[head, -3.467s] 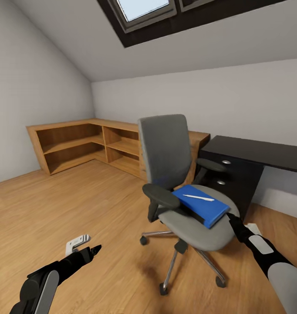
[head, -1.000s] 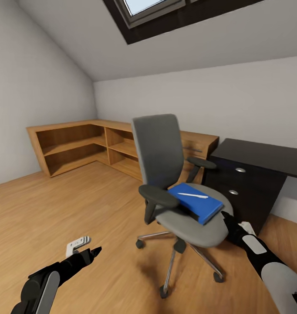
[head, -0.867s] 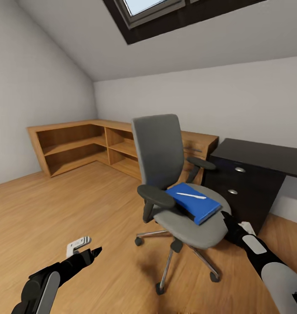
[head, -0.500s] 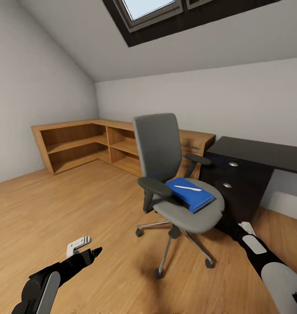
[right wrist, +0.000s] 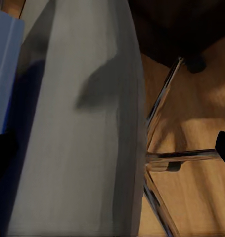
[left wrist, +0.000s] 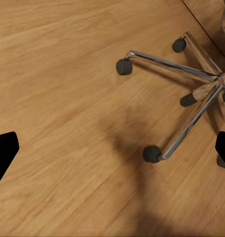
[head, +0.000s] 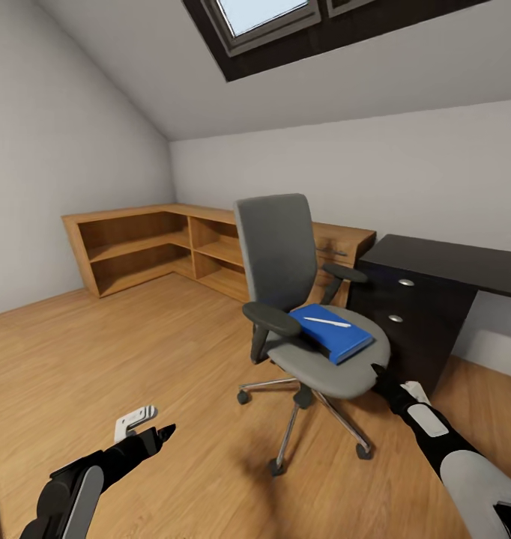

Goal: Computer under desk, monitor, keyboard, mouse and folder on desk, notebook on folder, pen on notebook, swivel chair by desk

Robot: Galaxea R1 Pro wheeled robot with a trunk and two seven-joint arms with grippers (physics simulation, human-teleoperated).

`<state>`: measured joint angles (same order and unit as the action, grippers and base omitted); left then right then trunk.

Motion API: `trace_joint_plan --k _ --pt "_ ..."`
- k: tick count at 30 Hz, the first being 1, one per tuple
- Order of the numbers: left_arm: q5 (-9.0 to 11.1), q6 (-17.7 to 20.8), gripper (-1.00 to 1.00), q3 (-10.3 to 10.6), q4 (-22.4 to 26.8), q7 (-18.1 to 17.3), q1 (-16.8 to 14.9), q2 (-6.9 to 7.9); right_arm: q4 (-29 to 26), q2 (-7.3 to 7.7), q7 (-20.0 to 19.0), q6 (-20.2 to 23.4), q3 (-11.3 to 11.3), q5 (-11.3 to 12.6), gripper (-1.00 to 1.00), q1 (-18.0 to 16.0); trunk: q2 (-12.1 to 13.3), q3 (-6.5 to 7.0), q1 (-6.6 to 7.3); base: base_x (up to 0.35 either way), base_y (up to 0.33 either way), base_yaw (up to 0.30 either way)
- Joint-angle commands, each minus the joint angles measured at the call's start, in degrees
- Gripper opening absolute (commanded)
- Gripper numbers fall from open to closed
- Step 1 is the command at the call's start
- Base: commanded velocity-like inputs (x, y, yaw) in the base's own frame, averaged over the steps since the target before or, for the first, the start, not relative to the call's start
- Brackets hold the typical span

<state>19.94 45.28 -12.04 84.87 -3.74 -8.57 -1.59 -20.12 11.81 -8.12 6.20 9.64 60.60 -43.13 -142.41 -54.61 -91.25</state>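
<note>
The grey swivel chair [head: 279, 254] stands on the wood floor just left of the black desk [head: 443, 258]. On its seat lies the blue folder [head: 336, 335], with the white pen [head: 327, 323] resting on top. My right gripper [head: 377, 372] is at the seat's front-right rim. In the right wrist view it [right wrist: 112, 148] stands open, with the grey seat edge [right wrist: 82, 123] between its fingers and the folder [right wrist: 6, 64] beside them. My left gripper [head: 156, 428] hangs open and empty low over the floor, near the chair's chrome base [left wrist: 191, 74]. The computer, monitor, keyboard, mouse and notebook are out of view.
A low wooden corner shelf unit [head: 158, 239] runs along the back walls behind the chair. The desk's drawer block with silver knobs [head: 406, 282] stands close to the chair's right armrest. Bare wood floor [head: 135, 344] stretches to the left. A skylight sits in the sloped ceiling.
The whole view has shifted a little as the camera moved. The chair has rolled and turned slightly, its base legs lying differently, with my right gripper staying at the seat rim. The left arm is unchanged.
</note>
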Motion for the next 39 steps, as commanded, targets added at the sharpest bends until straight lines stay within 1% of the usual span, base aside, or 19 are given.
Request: trace_joint_plan --k 1,5,8,23,31,35,39 --pt "-0.17 0.35 1.0 -0.17 0.03 -0.39 -0.05 -0.07 0.0 -0.02 -0.23 0.39 0.38 0.33 1.0 -0.03 -0.02 -0.06 0.01 0.006 0.0 0.068" --pt "-0.17 0.34 1.0 -0.17 0.03 -0.39 -0.02 -0.08 0.0 -0.03 -0.23 0.39 0.36 0.31 1.0 -0.02 -0.02 -0.06 0.01 0.077 0.0 0.031" --pt "-0.17 0.33 1.0 -0.22 0.03 -0.39 -0.04 -0.08 0.0 -0.2 -0.23 0.39 0.36 0.27 1.0 -0.02 -0.02 -0.06 0.01 0.236 0.053 0.007" --pt "-0.17 0.33 1.0 -0.22 -0.16 -0.4 -0.05 -0.16 0.0 -0.38 -0.23 0.39 0.38 0.22 1.0 -0.02 -0.02 -0.06 0.01 0.216 0.135 0.0" --pt "-0.17 0.33 1.0 -0.18 -0.26 -0.4 -0.05 -0.17 0.0 -0.39 -0.24 0.39 0.38 0.22 1.0 -0.02 -0.02 -0.06 0.01 0.177 0.061 0.0" --pt "-0.16 0.33 1.0 -0.2 -0.31 -0.46 -0.03 -0.17 0.0 -0.44 -0.3 0.39 0.37 0.22 1.0 -0.02 -0.02 -0.06 0.01 0.068 0.004 0.0" --pt "-0.13 0.38 1.0 -0.18 -0.32 -0.44 -0.05 -0.17 0.0 -0.42 -0.31 0.39 0.38 0.19 1.0 -0.02 -0.02 -0.06 0.01 -0.193 0.001 0.0"
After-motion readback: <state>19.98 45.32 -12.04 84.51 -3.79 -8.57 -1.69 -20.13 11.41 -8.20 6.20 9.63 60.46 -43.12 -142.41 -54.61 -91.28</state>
